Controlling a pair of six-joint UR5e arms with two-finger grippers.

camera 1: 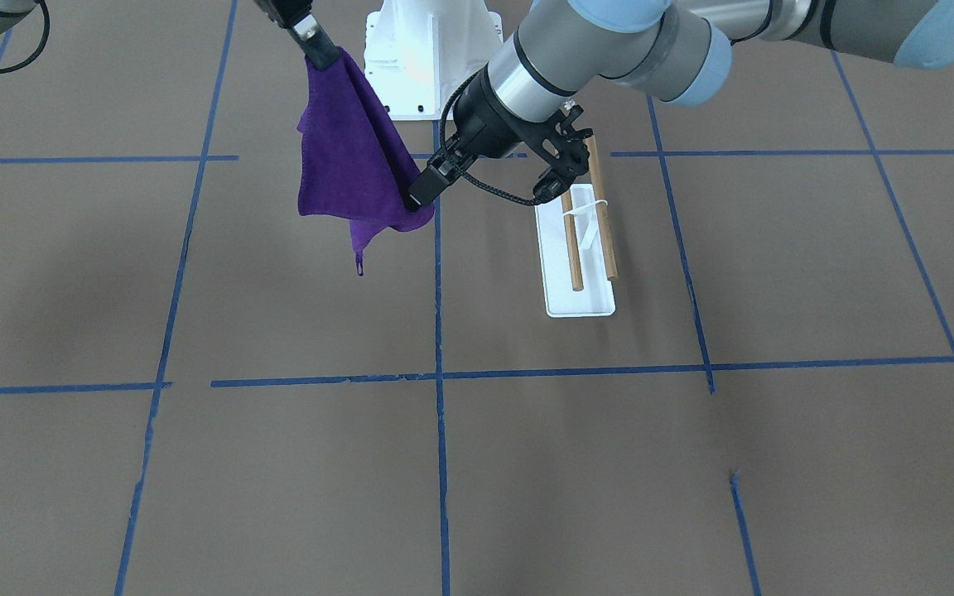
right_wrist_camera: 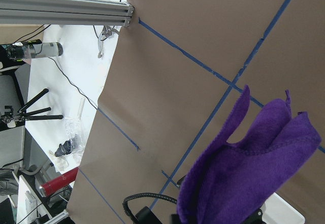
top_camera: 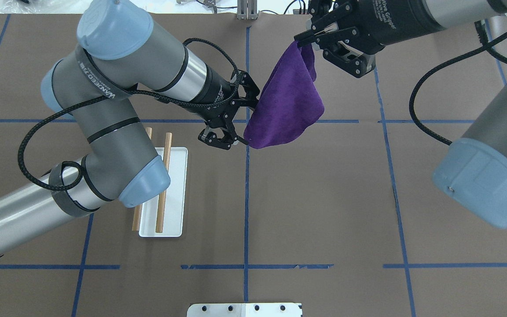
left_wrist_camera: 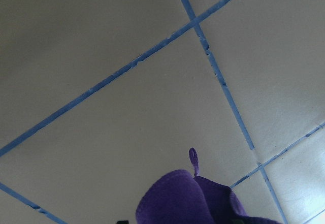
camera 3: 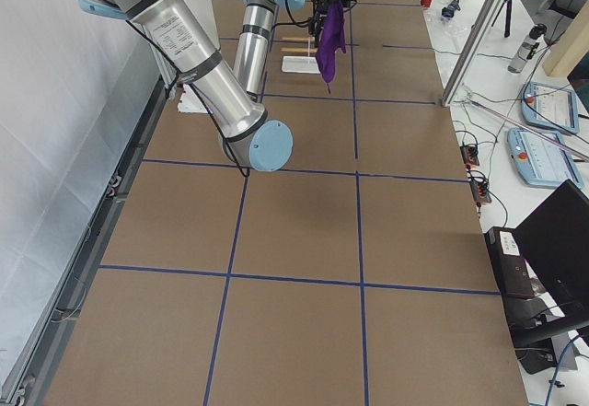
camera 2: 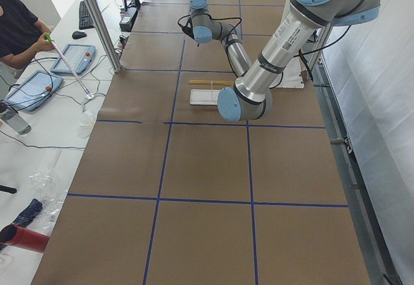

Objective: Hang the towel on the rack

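Note:
The deep-purple towel (camera 1: 353,157) hangs in the air from my right gripper (camera 1: 320,51), which is shut on its top corner. The loop tag (camera 1: 358,266) dangles at its lowest corner. In the overhead view the towel (top_camera: 288,105) drapes from my right gripper (top_camera: 299,42) toward my left gripper (top_camera: 245,123). My left gripper (camera 1: 481,199) is open, and one finger (camera 1: 426,189) touches the towel's lower edge. The rack (camera 1: 580,302) stands on the table just beyond the left gripper, its two wooden dowels (camera 1: 574,257) bare. The left arm partly hides the rack (top_camera: 170,220) in the overhead view.
The white robot pedestal (camera 1: 431,58) stands at the table's robot side. Blue tape lines (camera 1: 440,372) grid the brown table. Aluminium posts (camera 3: 479,38), screens and an operator (camera 2: 16,30) are off the table's far edge.

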